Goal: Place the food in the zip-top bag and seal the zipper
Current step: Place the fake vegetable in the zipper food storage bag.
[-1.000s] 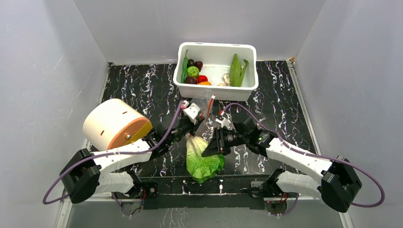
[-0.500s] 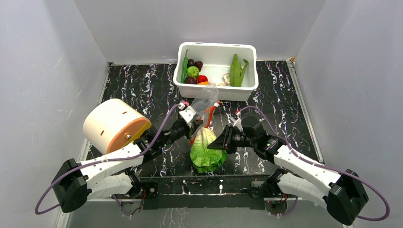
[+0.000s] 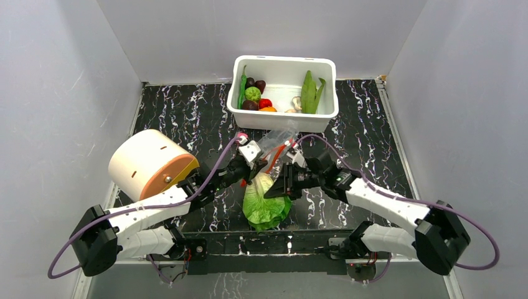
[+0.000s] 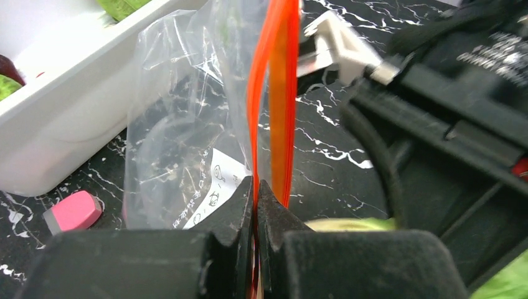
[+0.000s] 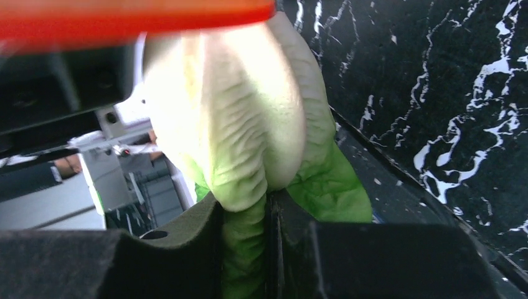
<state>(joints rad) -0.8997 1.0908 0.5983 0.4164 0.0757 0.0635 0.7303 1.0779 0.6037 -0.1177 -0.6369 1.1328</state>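
My left gripper [image 4: 255,187] is pinched tight on the orange-red zipper [image 4: 281,87] of the clear bag [image 4: 177,118]. The jaws meet on one end of the strip. From the left wrist I see the two orange bands running away from the fingers close together. The crinkled plastic hangs off to one side, toward the white tub [image 4: 75,106].

My right gripper [image 5: 246,205] is clamped on the cabbage [image 5: 236,124], with the jaws squeezing its darker green leafy end. The pale ribbed end points away from the fingers, and its tip sits just beside the orange strip. I cannot tell whether any of it is inside the bag's mouth.

From above, the cabbage lies between my two grippers over the black marbled table [image 3: 180,118], near the front edge, and the bag is just beyond it.

The other food sits in the tub at the far side. The green ball [image 3: 252,93], tomato [image 3: 265,103], purple rounds [image 3: 250,104] and orange piece [image 3: 268,109] are at its left end. The mushrooms [image 3: 296,104] are nearer the middle and long green pods [image 3: 309,90] are toward the right end. A cream drum [image 3: 146,161] with an orange face rests at the left.
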